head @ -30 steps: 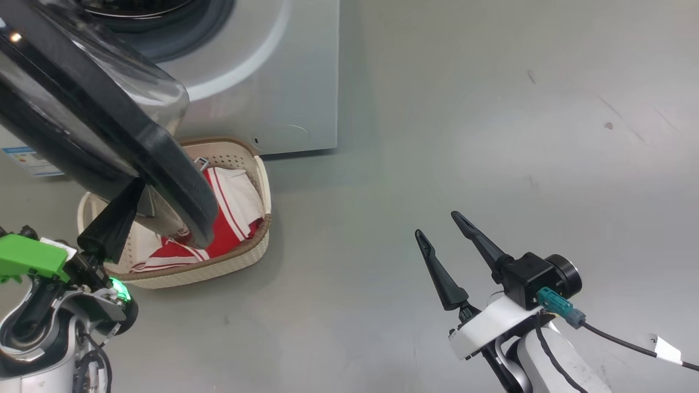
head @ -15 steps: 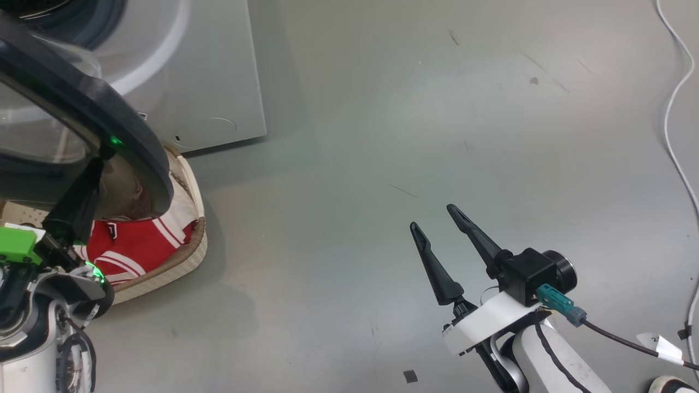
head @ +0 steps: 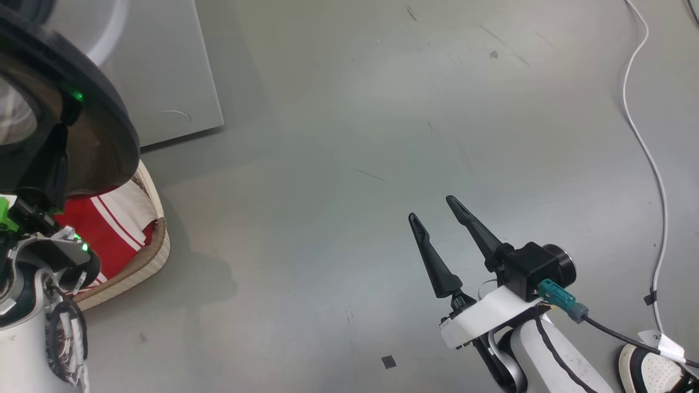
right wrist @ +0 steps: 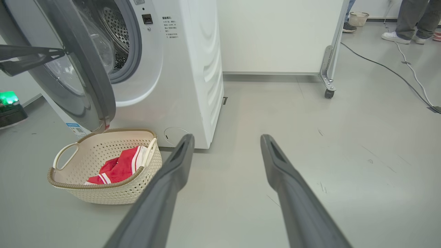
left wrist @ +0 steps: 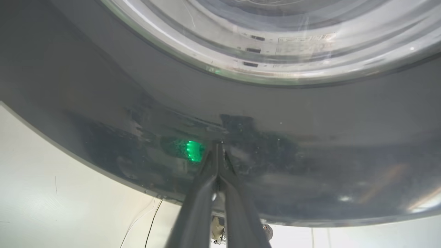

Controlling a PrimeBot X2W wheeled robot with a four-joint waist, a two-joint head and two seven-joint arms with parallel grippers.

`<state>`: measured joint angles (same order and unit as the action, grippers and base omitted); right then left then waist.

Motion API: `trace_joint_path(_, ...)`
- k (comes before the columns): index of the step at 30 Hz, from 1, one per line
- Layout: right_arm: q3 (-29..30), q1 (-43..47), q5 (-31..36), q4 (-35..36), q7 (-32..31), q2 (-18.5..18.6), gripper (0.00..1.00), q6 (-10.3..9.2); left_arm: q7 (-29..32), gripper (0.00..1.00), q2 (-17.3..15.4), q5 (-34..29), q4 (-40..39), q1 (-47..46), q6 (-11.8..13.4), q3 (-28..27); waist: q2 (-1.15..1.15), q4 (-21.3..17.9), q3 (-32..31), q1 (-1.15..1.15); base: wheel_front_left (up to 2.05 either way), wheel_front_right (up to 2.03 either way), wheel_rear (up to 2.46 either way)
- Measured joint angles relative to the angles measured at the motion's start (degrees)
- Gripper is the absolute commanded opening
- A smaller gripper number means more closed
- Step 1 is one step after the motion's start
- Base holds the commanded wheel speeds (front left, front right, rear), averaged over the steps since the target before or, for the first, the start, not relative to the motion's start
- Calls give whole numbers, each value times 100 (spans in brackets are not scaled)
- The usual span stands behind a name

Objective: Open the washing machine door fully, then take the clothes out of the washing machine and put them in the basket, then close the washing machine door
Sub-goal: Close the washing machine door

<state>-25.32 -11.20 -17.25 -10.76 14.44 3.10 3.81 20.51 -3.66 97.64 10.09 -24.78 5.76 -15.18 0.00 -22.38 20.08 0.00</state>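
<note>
**L claw [left wrist: 217, 151] on washing machine door [right wrist: 91, 75]**

Holds it pinched together, gripping nothing, tips touching black rim of part-open door, lower edge over back rim of basket [right wrist: 103, 198]. Holds R claw [head: 432, 208] spread wide, empty, above floor [head: 327, 164]. Has clothes [right wrist: 120, 167] in basket, on floor just beside washing machine [right wrist: 193, 69] front.
</note>
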Motion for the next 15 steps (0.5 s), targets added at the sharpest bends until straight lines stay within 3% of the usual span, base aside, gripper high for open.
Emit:
trace_joint_path(11,21,-2,-27,35,0,-11,100,-102,-67,0,43,-40,282,-222,-2,78,0,-38,42,0,0,0,0)
trace_joint_path(15,60,-3,-26,25,0,-12,100,-144,-65,0,66,-41,506,-221,-108,179,0,27,-45,0,0,0,0)
